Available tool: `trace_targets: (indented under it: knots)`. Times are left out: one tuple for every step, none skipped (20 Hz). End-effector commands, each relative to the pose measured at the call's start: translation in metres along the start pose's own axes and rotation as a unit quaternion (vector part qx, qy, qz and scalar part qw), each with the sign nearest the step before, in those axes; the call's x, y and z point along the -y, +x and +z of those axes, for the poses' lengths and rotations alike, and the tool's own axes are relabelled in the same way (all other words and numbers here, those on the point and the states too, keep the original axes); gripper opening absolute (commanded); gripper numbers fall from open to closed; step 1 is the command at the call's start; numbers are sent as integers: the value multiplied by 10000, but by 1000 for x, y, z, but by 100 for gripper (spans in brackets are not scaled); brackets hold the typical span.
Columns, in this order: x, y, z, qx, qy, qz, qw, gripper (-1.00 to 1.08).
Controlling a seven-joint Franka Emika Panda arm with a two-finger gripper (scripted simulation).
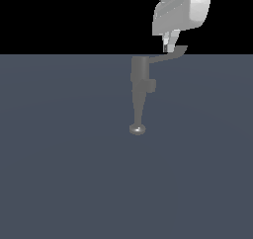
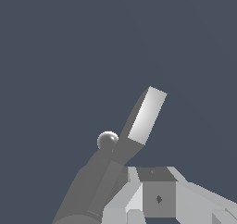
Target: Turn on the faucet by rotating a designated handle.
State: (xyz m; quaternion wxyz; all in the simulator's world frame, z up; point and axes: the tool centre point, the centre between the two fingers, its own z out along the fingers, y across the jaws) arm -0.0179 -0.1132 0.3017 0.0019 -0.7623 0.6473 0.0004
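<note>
While gripper (image 1: 169, 47) hangs at handle (image 1: 170, 55) tip, exterior view's right of faucet (image 1: 139, 92); fingers near together, grasp unclear.

A matte grey faucet (image 1: 139, 87) tapers to a shiny rounded tip, its thin bent handle (image 1: 170, 56) jutting toward the exterior view's right.

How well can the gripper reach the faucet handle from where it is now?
Probably yes: in the exterior view the gripper is right at the outer end of the handle, with nothing between them. Actual contact cannot be told.
</note>
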Motion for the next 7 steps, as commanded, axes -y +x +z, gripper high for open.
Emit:
trace_targets:
  knots:
    - [0, 24, 2, -16, -8, 159, 9999, -100]
    - [2, 27, 2, -16, -8, 165, 9999, -100]
    - [4, 31, 2, -16, -9, 171, 9999, -100]
    - [6, 34, 2, -16, -9, 177, 9998, -100]
    - [8, 37, 3, -16, -10, 183, 9998, -100]
    - [10, 40, 3, -16, -10, 189, 9998, -100]
    - [10, 40, 3, -16, -10, 189, 9998, -100]
